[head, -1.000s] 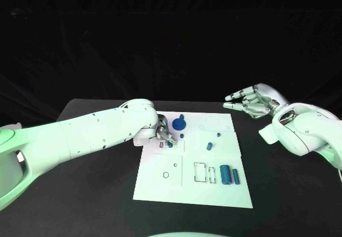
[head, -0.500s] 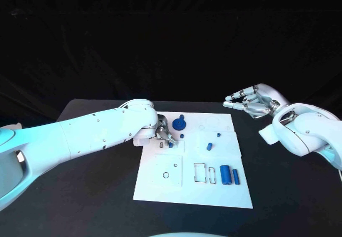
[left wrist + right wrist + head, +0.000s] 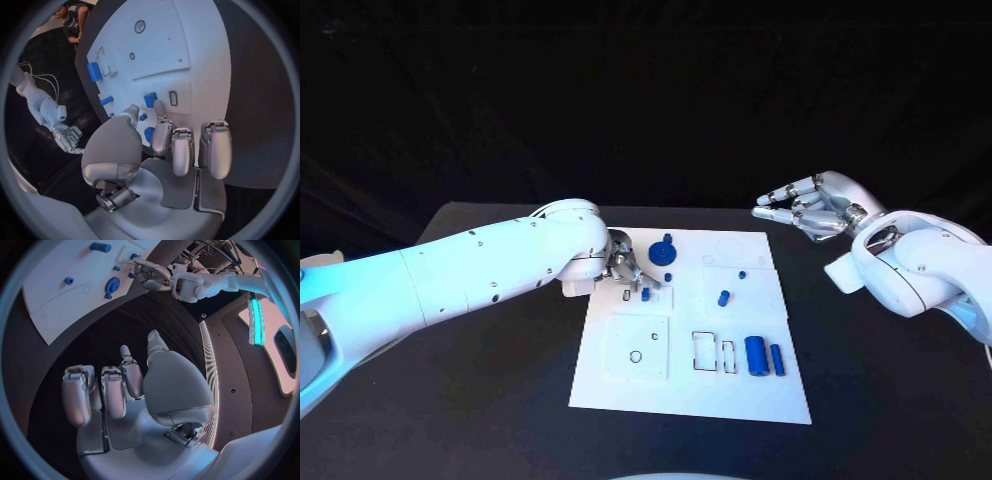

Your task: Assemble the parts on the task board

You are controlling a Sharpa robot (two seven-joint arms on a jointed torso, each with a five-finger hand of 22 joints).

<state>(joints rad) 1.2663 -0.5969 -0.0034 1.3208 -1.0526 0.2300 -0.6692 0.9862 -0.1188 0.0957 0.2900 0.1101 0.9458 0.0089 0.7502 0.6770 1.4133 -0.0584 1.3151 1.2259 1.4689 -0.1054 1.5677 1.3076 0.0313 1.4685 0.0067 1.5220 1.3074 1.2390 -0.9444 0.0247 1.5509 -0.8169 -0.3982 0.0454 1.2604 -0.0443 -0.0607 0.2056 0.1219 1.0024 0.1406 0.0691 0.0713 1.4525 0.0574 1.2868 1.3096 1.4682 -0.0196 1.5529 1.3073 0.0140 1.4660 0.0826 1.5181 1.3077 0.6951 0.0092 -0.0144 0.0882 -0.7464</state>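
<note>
**Parts sit small and stiff on the task board, left robot hand over the far corner**

Parts (image 3: 757, 352) nearest the robot are two blue bars lying side by side on the near right of the task board (image 3: 689, 395), well apart from both hands. They look like hard, light plastic pieces, likely smooth and easy to let slip, so a fingertip pinch across the narrow sides would suit them better than a full grasp. Just beside them lie empty rectangular slots (image 3: 705, 350), and an oval hole (image 3: 636, 355) sits further toward the left robot hand's side.

Mid-board, a short blue peg (image 3: 724, 296) lies alone, between the two hands and nearer the left one.

Further off, the left robot hand (image 3: 626, 268) is low over the board's far left corner, fingers curled down toward a small blue piece (image 3: 150, 99) beside a slot (image 3: 173, 98). From the wrist view the fingertips (image 3: 160, 108) are near that piece, but whether they pinch anything I cannot tell. A round blue gear-like part (image 3: 661, 250) stands just beyond this hand.

Farthest, the right robot hand (image 3: 808, 208) hangs above the bench (image 3: 862, 380) off the board's far right corner, fingers loosely curled, holding nothing.
</note>
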